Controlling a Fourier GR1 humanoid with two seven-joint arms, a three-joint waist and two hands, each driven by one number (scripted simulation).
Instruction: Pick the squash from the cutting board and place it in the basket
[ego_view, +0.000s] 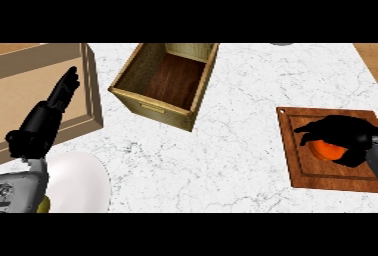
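An orange squash (327, 149) lies on the brown wooden cutting board (306, 172) at the right of the marble counter. My right hand (343, 131) covers it from above, fingers curled round it, so only its lower left part shows. A woven basket (167, 82) with a dark wooden floor stands at the upper middle, with nothing inside. My left hand (46, 117) rests at the left edge, fingers straight and pointing up, holding nothing.
A white plate (74, 182) sits at the lower left beside my left forearm. A light wooden tray or frame (44, 85) fills the upper left corner. White marble counter (221, 160) stretches between the basket and the board.
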